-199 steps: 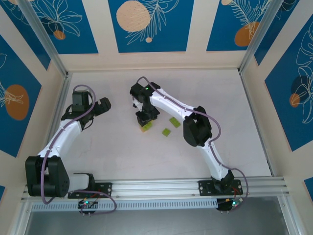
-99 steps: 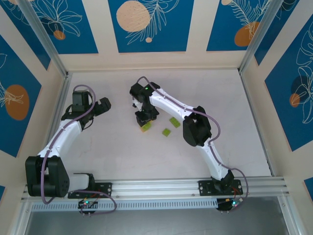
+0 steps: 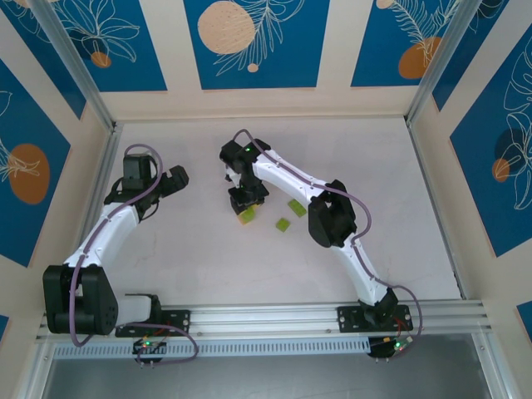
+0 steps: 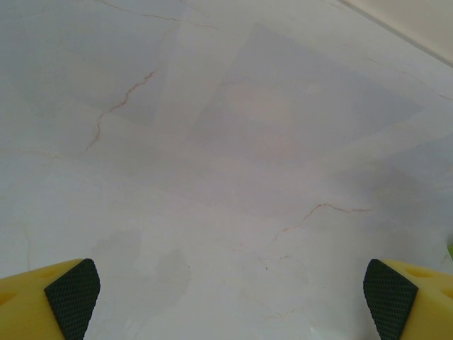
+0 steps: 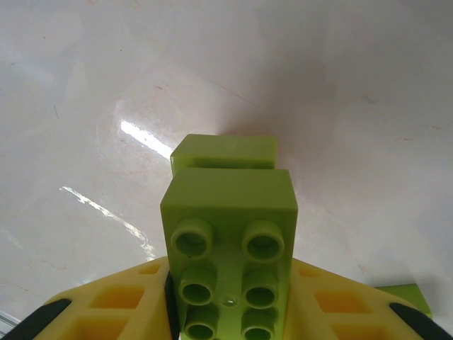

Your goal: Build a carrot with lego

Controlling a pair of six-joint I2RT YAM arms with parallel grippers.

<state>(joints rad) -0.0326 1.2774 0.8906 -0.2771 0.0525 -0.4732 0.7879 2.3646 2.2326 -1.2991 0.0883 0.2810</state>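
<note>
Since one second ago, the right gripper (image 3: 247, 208) has drawn only a little toward the far left of the table (image 3: 183, 249), together with its elbow. The left gripper (image 3: 178, 178) has not changed place.

We see in the right wrist view that the right gripper is clamped on a long lime-green brick (image 5: 228, 212), studs up. The yellow fingers (image 5: 127, 304) press on its two long sides. The long axis of this brick runs straight out from the gripper, along the fingers. Right behind it is a second lime-green brick (image 5: 225, 151), held up off the table with it. We cannot tell if the two only touch or are already joined.

We judge that the coming move turns on this relation: the second brick is against the held one and moves with it, so it is no target to reach for.

A loose green brick (image 3: 294, 207) and a further loose green brick (image 3: 283, 224) lie near, on the right gripper's right side. We find no orange brick.

The left gripper stands well apart to the left, its jaws spread wide over bare table and holding nothing. The right arm is clearly the nearer one.
</note>
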